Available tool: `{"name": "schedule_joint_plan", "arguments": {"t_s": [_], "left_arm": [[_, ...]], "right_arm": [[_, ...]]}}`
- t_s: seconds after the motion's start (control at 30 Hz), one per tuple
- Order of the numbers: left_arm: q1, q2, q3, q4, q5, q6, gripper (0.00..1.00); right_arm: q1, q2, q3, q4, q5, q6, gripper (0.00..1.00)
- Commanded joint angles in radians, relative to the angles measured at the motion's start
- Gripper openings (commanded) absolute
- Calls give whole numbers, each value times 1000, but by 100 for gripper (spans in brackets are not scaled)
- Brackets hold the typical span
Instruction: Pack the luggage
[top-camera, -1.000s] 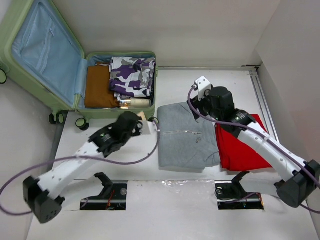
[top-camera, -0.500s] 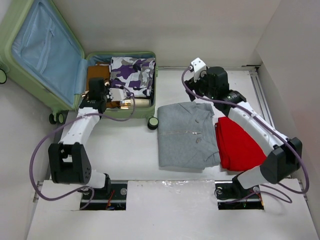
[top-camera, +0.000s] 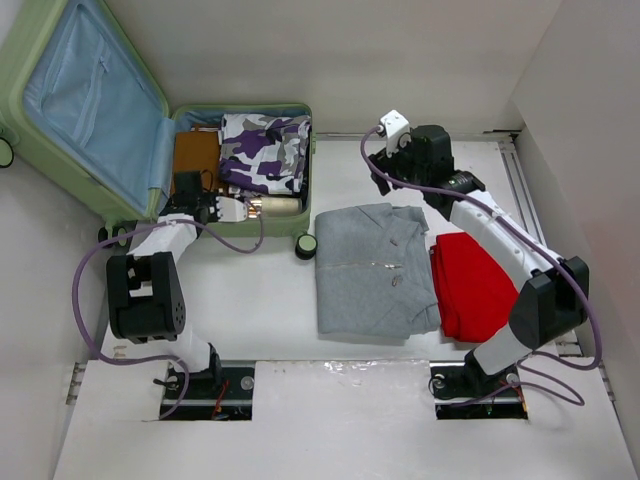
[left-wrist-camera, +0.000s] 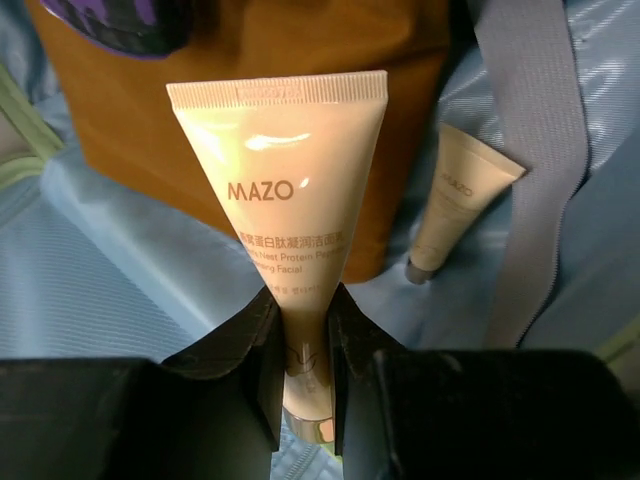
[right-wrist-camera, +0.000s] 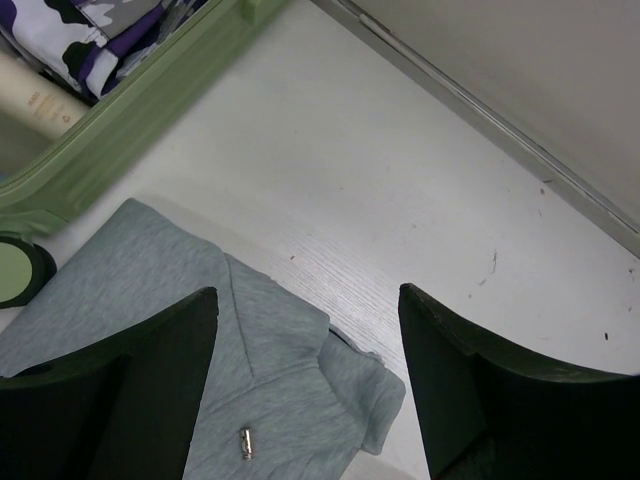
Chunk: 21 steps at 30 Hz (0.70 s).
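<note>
Right, my left gripper (left-wrist-camera: 303, 312) is pinching the cream plastic tube (left-wrist-camera: 283, 180) near its cap, long axis straight ahead, crimp over the folded brown garment (left-wrist-camera: 250, 60). The pale green hard-shell luggage (top-camera: 240, 108) lies beneath: soft blue lining (left-wrist-camera: 110, 300) with room ahead-left, and a smaller cream tube (left-wrist-camera: 455, 205) ahead-right. My right gripper (right-wrist-camera: 305, 300) is spread, well apart.

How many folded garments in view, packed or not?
4. A brown garment and a purple camo garment lie in the luggage; a grey zip top and a red garment sit on the table. Others may be hidden underneath.
</note>
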<state>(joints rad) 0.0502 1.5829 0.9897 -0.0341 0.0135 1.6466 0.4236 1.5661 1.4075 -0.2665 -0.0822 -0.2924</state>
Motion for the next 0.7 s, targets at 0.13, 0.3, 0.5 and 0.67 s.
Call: {"name": "schedule_joint_plan", "arguments": {"t_s": [0.13, 0.3, 0.5, 0.67], "left_arm": [[-1, -20, 13, -14, 180, 52, 40], [8, -29, 47, -13, 180, 1, 70], [51, -103, 153, -65, 197, -158, 76], [60, -188, 271, -217, 279, -358, 77]], "right_arm": [[-8, -9, 39, 47, -21, 1, 77], [-8, -38, 39, 17, -11, 1, 77], [-28, -119, -30, 16, 7, 1, 77], [-60, -176, -76, -8, 27, 10, 77]]}}
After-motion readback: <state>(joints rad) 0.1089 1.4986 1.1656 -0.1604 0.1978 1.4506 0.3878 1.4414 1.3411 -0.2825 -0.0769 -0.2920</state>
